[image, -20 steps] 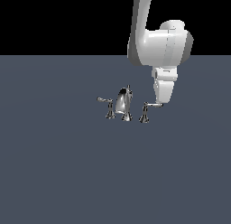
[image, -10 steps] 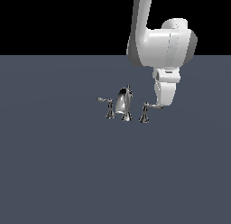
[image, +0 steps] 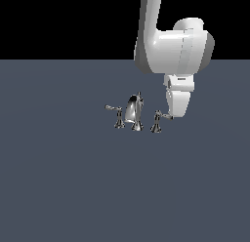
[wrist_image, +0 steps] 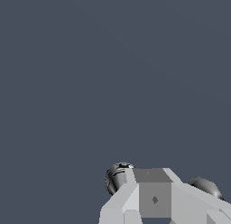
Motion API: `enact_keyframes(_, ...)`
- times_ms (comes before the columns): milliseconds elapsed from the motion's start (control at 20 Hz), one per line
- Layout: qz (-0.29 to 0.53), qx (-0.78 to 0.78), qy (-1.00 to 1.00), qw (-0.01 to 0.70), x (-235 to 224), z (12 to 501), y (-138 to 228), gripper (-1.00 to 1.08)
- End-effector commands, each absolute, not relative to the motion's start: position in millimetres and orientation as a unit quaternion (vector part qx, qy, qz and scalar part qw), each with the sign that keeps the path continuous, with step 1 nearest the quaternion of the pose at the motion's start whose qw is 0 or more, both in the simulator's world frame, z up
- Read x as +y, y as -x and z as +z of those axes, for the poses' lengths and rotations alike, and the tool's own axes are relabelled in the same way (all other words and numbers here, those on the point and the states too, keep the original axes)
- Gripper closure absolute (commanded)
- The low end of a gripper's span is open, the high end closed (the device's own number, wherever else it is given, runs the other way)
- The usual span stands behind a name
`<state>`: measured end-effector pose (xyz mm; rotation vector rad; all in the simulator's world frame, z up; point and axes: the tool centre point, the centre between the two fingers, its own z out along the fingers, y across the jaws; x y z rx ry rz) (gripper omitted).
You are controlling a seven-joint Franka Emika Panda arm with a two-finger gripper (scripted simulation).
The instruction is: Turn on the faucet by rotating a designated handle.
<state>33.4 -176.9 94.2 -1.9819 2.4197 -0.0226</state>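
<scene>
The small chrome faucet point(image: 134, 111) stands mid-floor, a curved spout between two lever handles. The designated handle point(image: 156, 126) is on the exterior view's right, its thin bright lever point(image: 165, 117) pointing toward the arm. My gripper point(image: 172, 114) hangs straight down with its tip against the lever's outer end, and the fingers look pressed together with nothing between them. The twin handle point(image: 118, 120) stands on the exterior view's left, untouched. In the wrist view my fingers point(wrist_image: 153, 191) hide most of two chrome pieces point(wrist_image: 117, 177).
The white arm point(image: 171, 50) rises above the handle on the exterior view's right. The faucet stands on a flat dark grey floor point(image: 73, 187), with a black background beyond it.
The gripper has sunk slightly beside the lever's end. The lever shows a slight turn.
</scene>
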Motion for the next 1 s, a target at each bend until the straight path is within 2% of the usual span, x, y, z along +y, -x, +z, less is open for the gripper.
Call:
enact_keyframes(0,-0.001,0.775,0.632,0.002,-174.7,94.1,-19.3,1.08)
enact_keyframes(400,-0.002,0.779,0.627,0.0,-174.8,93.9,-3.3,1.08)
enact_keyframes(950,0.0,0.777,0.63,0.0,-118.6,94.2,9.0,1.08)
